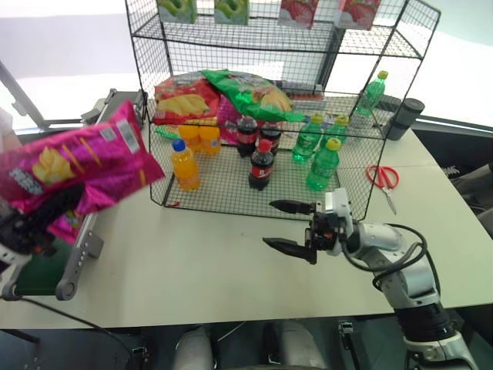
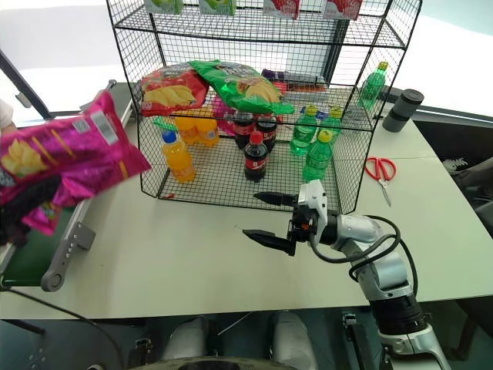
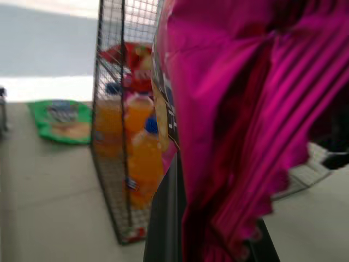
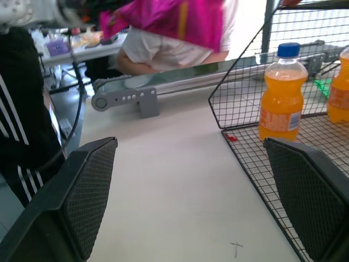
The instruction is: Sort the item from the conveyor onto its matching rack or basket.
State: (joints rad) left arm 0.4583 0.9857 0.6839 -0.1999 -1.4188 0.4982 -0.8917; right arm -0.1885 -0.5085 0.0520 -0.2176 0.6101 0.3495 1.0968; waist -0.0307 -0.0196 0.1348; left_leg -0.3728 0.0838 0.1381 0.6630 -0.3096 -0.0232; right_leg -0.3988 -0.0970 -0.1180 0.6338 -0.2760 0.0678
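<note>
The item, a glossy magenta-pink chip bag (image 1: 77,166), hangs tilted in the air above the near end of the conveyor (image 1: 35,274) at the left. My left gripper (image 1: 42,220) is shut on the bag's lower crimped edge, and its fingers are mostly hidden by the bag. In the left wrist view the bag (image 3: 234,125) is close up. The black wire rack (image 1: 285,46) stands at the back middle of the table. My right gripper (image 1: 289,226) hovers open and empty over the table just in front of the rack, pointing left.
The rack's middle tier holds a red chip bag (image 1: 181,96) and a green chip bag (image 1: 250,92). Its bottom tier holds orange bottles (image 1: 185,166), cola bottles (image 1: 260,166) and green bottles (image 1: 323,166). Red scissors (image 1: 383,179) and a dark cylinder (image 1: 404,117) lie at the right. A person (image 4: 174,52) is beyond the conveyor.
</note>
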